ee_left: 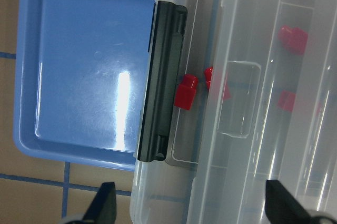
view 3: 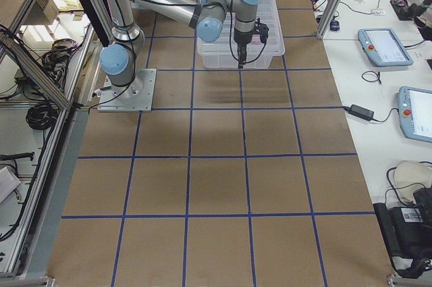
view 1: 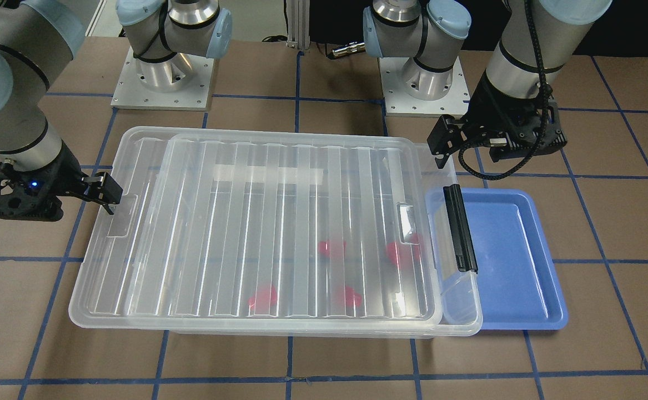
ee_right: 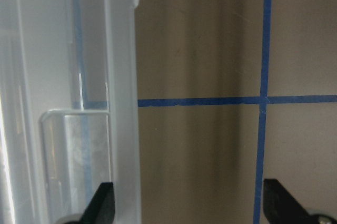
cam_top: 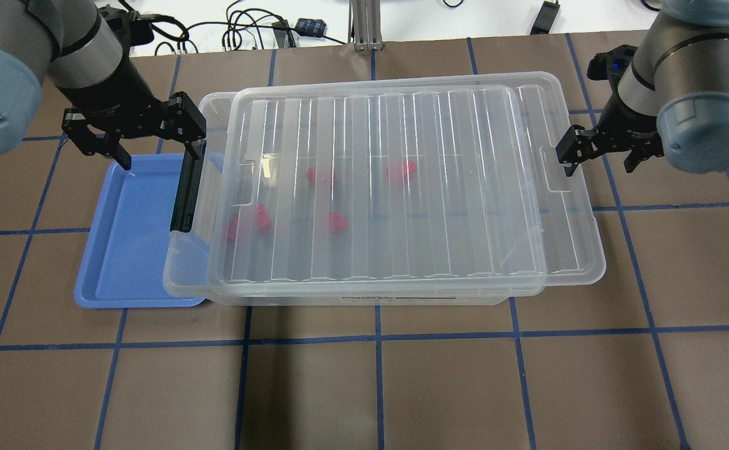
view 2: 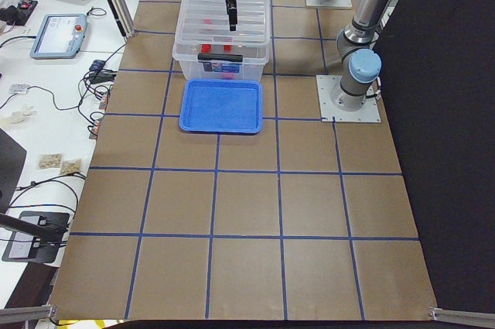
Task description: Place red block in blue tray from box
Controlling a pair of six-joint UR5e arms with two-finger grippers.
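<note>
Left gripper (cam_top: pixel 161 156): jaws spread wide, nothing between them. It hangs over the latch end of the box (cam_top: pixel 364 299). One finger stands above the far rim of the blue tray (cam_top: pixel 133 250), the other at the far tip of the black latch bar (cam_top: pixel 186 194); we cannot tell whether that finger touches the bar. Right gripper (cam_top: pixel 598 161): also spread wide and holding nothing, at the opposite end of the box. Its wrist view puts one finger over the edge of the ribbed lid (cam_top: pixel 464 187) and the other over the bare table (cam_top: pixel 451 387). The lid lies on the box, offset toward the right arm's end, with a strip uncovered beside the latch bar. Through the lid we count five red shapes on the box floor, blurred. One red block (ee_left: pixel 185 91) shows sharply in the uncovered strip, just beside the latch bar, with a second touching or nearly touching it under the lid edge. The blue tray lies on the table at the latch end, its near edge tucked under the box rim.
</note>
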